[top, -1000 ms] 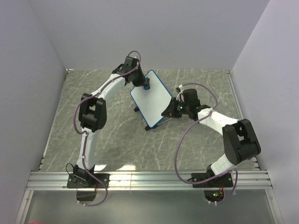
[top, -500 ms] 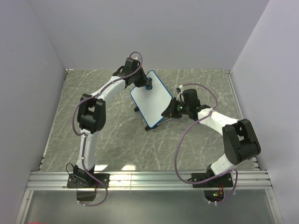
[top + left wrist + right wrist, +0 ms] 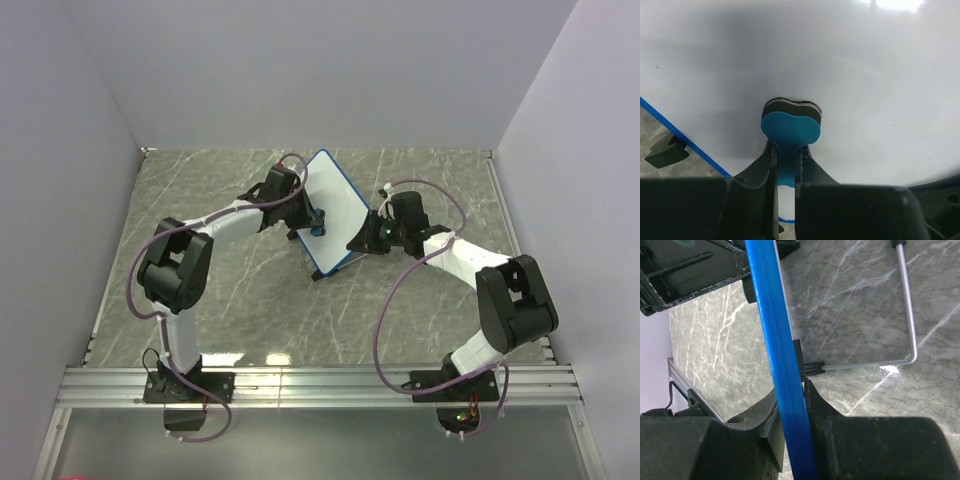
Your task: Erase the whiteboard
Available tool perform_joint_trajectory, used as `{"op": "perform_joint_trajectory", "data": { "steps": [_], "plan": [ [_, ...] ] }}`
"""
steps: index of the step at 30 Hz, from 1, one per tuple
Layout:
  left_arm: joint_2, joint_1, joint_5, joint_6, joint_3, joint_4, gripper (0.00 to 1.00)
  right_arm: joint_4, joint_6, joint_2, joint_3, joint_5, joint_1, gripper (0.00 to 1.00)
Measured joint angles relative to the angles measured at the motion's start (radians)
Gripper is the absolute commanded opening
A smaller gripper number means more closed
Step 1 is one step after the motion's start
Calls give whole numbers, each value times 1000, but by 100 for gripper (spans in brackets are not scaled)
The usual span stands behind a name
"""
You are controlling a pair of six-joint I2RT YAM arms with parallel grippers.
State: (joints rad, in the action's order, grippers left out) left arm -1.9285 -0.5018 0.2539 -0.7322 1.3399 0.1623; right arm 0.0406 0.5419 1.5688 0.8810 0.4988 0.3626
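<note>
Where overhead is unclear, wrist views show left tool (image 3: 786, 150) clamping eraser (image 3: 790, 127), right tool (image 3: 791, 390) clamping whiteboard (image 3: 766, 300).

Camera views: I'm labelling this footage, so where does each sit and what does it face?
Top external: above and behind the robot, looking down at the table; the left arm, right arm and whiteboard show.
Left wrist: on the left arm, facing the board's white face; the left fingers clamp a blue eraser.
Right wrist: on the right arm, looking along the board's blue rim, pinched between the right fingers.
Shared: both wrist views show the whiteboard.
</note>
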Motion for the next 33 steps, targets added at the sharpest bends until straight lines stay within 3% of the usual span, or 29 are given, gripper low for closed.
{"op": "perform_joint_trajectory", "data": {
  "steps": [5, 13, 18, 26, 33],
  "plan": [
    [-10, 13, -3, -16, 18, 24, 0, -7, 0, 0, -5, 0, -1, 0],
    [-134, 103, -19, -1, 207, 212, 0, -22, -2, -5, -12, 3, 0, 0],
    [-157, 140, -76, 16, 220, 237, 0, -23, -13, -15, -16, -1, 8, 0],
    [-74, 140, -118, 37, 190, 277, 0, -16, -25, -31, -25, -10, 13, 0],
    [49, 215, -176, 82, 192, 323, 0, -22, -25, -75, -69, -21, 23, 0]
  ]
}}
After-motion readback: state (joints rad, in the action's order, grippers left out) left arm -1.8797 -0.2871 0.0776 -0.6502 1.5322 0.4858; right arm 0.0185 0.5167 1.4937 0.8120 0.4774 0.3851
